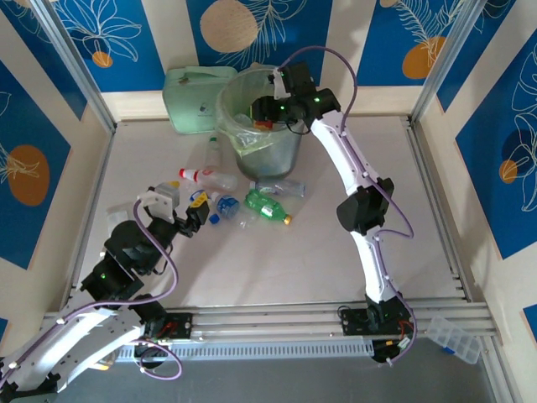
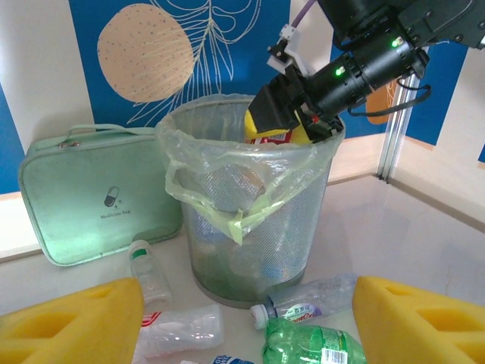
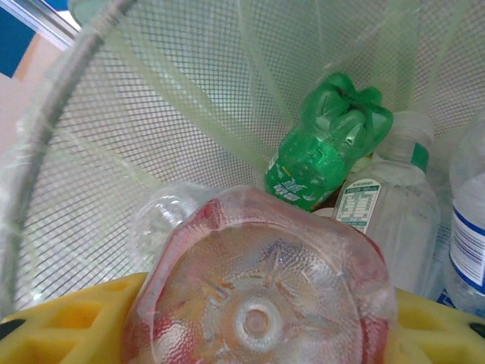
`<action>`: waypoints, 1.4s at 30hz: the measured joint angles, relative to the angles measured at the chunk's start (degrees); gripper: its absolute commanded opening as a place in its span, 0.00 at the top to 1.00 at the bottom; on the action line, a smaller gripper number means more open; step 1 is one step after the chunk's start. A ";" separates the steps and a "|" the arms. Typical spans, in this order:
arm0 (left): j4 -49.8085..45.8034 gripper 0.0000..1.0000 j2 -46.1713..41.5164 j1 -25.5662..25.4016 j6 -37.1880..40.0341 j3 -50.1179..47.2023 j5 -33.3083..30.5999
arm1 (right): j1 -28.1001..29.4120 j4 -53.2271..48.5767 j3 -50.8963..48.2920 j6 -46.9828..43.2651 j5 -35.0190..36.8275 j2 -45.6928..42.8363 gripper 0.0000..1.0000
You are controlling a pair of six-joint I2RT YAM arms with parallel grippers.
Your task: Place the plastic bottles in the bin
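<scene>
Over the bin [image 1: 270,158] mouth, the right hand [image 1: 262,116] is letting go of a clear red-label bottle [image 3: 258,303], base toward the wrist cam, w/ yellow pads [image 3: 68,326] either side. Not dropped yet, as far as the pics show.

Inside the bin so far:
- an upended green bottle [image 3: 326,144]
- a white-label bottle [image 3: 383,216]
- a blue-label bottle [image 3: 470,235] at the frame edge
- prob. more beneath, can't tell

So the job is partly done, approx. mid-way by my guess.

Left on the desk [image 1: 277,269]:
- a green yellow-cap bottle [image 1: 267,206]
- a clear bottle [image 1: 281,186] lying at the bin's foot
- a red-cap bottle [image 1: 205,176]
- a small green-cap bottle [image 2: 148,269] beside the bin
- a blue-cap cluster [image 1: 220,206] near the left hand [image 1: 200,217]

That's roughly half a dozen; exact count unclear.

The left hand hangs high by that cluster, fingers spread wide, nothing btw them. The pale green case [image 1: 189,101] left of the bin isn't part of the job.
</scene>
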 measured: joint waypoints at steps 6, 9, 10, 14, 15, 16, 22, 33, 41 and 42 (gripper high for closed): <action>0.15 0.25 0.02 0.00 0.02 -0.20 0.00 | 0.37 -0.59 0.00 -0.33 0.02 3.45 0.25; 0.37 0.24 0.02 0.00 0.09 -0.26 -0.02 | 0.37 -0.83 0.35 -0.52 0.28 3.17 0.17; 0.44 0.24 0.02 0.00 0.11 -0.31 -0.02 | 0.37 -0.83 0.35 -0.66 0.50 2.84 0.16; 0.44 0.23 0.02 0.00 0.48 -0.63 -0.09 | 0.72 -0.83 0.33 -1.27 1.62 0.17 0.09; 0.44 0.22 0.04 0.00 0.52 -0.72 -0.15 | 0.79 -0.96 0.35 -1.44 2.12 -0.76 0.08; 0.42 0.21 0.09 0.04 0.68 -0.79 -0.17 | 0.92 -1.31 0.33 -1.70 2.43 -2.10 0.07; 0.39 0.20 1.92 0.11 0.70 -0.96 0.28 | 1.14 -1.70 -1.11 -3.34 5.22 -12.76 0.06; -5.60 0.18 4.66 0.11 -1.44 2.14 0.72 | 5.99 8.26 -36.96 -3.78 8.20 -44.11 0.08; -14.45 0.09 7.61 0.11 -9.88 10.80 1.60 | 8.61 19.58 -83.23 5.25 6.93 -76.04 0.11; -15.56 0.08 7.74 0.13 -11.32 10.99 1.49 | 8.61 20.06 -87.06 6.47 6.67 -78.97 0.11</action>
